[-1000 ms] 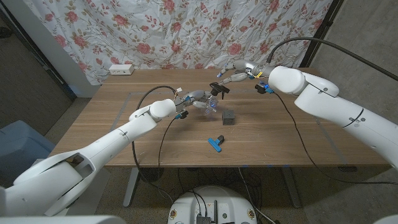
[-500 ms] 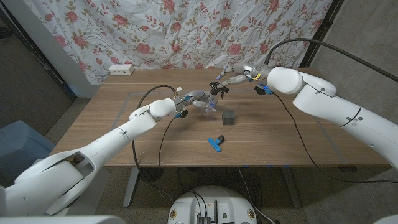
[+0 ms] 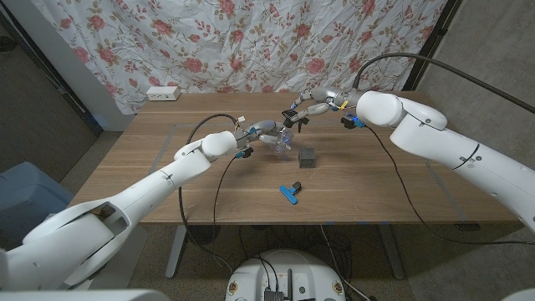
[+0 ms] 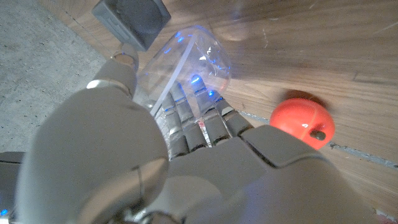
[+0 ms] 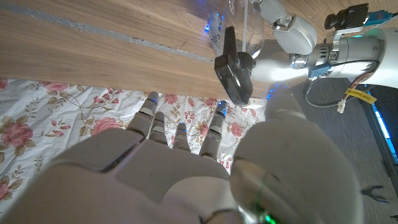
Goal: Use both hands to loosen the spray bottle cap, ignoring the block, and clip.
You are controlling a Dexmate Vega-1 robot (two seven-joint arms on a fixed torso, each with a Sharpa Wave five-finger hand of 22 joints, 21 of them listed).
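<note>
The table (image 3: 167,180) is wood with a smooth, matt grain, and behind it hangs a soft cloth curtain (image 3: 251,42) printed with roses. The spray bottle (image 4: 186,65) is clear, glossy plastic that catches blue glints, its cap (image 5: 233,68) a black, slightly shiny plastic. Near the bottle, the block (image 3: 308,157) looks dark grey and matt, the clip (image 3: 290,192) is blue plastic, and both hands, left (image 4: 180,155) and right (image 5: 186,168), wear smooth, pale grey shells with a dull sheen.

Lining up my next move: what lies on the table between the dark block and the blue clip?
Nothing: in the head view bare wood separates the dark block from the blue clip.
</note>
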